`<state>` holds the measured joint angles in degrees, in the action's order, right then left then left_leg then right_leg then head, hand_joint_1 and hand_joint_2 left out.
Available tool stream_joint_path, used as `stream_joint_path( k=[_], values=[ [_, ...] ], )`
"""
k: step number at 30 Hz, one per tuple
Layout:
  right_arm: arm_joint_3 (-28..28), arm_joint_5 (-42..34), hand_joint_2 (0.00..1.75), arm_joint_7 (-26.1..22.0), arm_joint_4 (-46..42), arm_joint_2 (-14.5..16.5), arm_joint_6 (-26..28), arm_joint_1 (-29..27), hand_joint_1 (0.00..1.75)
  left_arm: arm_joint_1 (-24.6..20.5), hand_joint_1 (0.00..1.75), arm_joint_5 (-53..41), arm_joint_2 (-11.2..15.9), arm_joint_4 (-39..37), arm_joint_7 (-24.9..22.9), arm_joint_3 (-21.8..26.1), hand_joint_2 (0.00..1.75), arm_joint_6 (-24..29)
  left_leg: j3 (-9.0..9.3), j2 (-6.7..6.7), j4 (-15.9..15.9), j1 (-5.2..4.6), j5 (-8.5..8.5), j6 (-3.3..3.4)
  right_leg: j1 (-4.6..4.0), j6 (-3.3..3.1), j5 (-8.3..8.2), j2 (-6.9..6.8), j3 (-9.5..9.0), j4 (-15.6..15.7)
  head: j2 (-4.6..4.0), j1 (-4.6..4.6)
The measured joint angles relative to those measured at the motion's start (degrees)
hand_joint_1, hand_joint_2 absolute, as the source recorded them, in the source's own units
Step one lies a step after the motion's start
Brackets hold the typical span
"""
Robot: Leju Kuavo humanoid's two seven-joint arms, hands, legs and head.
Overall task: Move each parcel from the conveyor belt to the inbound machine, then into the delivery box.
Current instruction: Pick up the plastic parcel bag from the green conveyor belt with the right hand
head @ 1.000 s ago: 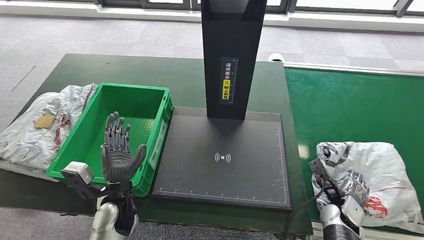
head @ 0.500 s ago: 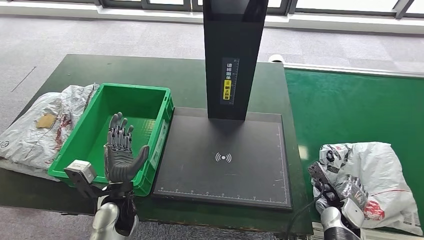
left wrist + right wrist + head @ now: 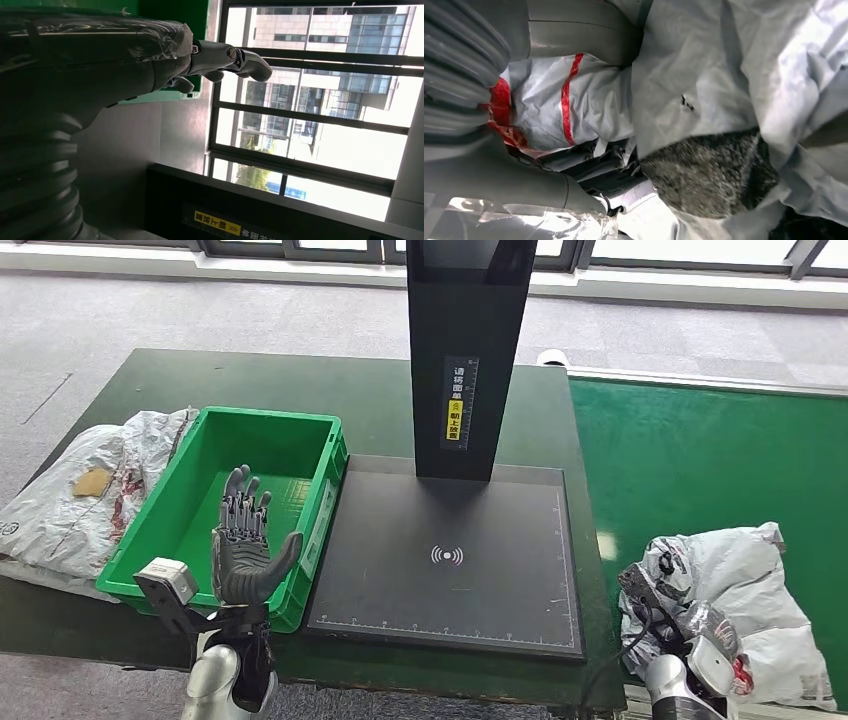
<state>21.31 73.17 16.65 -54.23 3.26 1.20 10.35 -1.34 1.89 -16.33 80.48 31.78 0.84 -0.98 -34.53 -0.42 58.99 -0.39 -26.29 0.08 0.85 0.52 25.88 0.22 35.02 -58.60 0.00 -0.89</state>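
A crumpled grey-white plastic parcel (image 3: 745,575) with red print lies on the green conveyor belt (image 3: 700,450) at the near right. My right hand (image 3: 668,628) grips its near left edge, fingers buried in the film. The right wrist view shows the parcel (image 3: 704,80) bunched against that hand (image 3: 504,170). My left hand (image 3: 243,552) stands upright and open, holding nothing, in front of the green delivery box (image 3: 265,418); its fingers (image 3: 235,57) show spread in the left wrist view. The inbound machine's black plate (image 3: 400,585) sits between the box and the belt.
The machine's tall black column (image 3: 465,360) rises from the back of the plate. Another grey parcel (image 3: 70,500) lies on the dark green table (image 3: 250,375) left of the box. The box interior looks bare. Grey carpet lies beyond.
The parcel has bunched up and slid toward the near edge of the belt with my right hand, which has drawn back. My left hand has shifted only slightly.
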Motion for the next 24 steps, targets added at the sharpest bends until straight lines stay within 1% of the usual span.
stream_joint_path(
  k=[12,16,18,20,22,24],
  values=[
    [0.35,-0.09,1.75,-0.08,-1.58,0.00,-0.32,-0.93,1.75,0.00,0.00,0.01,0.02,0.00,-0.13,-0.01,1.75,0.00,0.00,-0.02,0.00,0.00,-0.04,0.04,0.00,0.07,0.06,-0.01,-0.02,0.00,0.00,0.01],
    [0.34,-0.41,1.75,-1.37,-2.43,0.01,0.14,-1.48,1.75,0.01,0.00,0.14,0.02,0.02,-0.25,-0.01,1.75,0.01,-0.01,-0.05,0.00,0.00,-0.05,0.07,0.01,0.09,0.07,-0.02,-0.06,0.00,0.00,0.02],
    [0.31,-1.64,1.75,-3.83,-3.30,0.11,1.42,-1.77,1.75,0.04,0.00,0.36,0.02,0.15,-0.41,-0.01,1.75,0.06,-0.04,-0.05,0.00,-0.01,-0.05,0.07,0.02,0.10,0.07,-0.03,-0.06,0.00,0.00,0.02],
    [0.16,-4.33,1.75,-8.14,-5.08,0.57,3.55,-2.42,1.75,0.23,0.00,0.66,0.02,0.56,-0.49,0.02,1.75,0.25,-0.09,-0.05,-0.01,-0.02,-0.05,0.07,0.03,0.10,0.07,-0.03,-0.04,-0.01,0.00,0.02],
    [-0.52,-8.82,1.75,-14.22,-8.18,1.62,6.23,-3.22,1.75,0.62,0.00,0.80,0.02,1.20,-0.50,0.04,1.75,0.41,-0.14,-0.01,-0.01,-0.02,-0.07,0.05,0.03,0.10,0.06,0.01,0.02,-0.02,0.00,0.02],
    [-2.06,-15.39,1.75,-21.23,-12.07,2.94,9.25,-3.64,1.75,0.90,0.00,0.82,0.02,1.60,-0.29,0.05,1.75,0.45,-0.16,0.06,-0.02,-0.01,-0.08,0.02,0.02,0.09,0.05,0.08,0.11,-0.02,0.00,0.01]
  ],
)
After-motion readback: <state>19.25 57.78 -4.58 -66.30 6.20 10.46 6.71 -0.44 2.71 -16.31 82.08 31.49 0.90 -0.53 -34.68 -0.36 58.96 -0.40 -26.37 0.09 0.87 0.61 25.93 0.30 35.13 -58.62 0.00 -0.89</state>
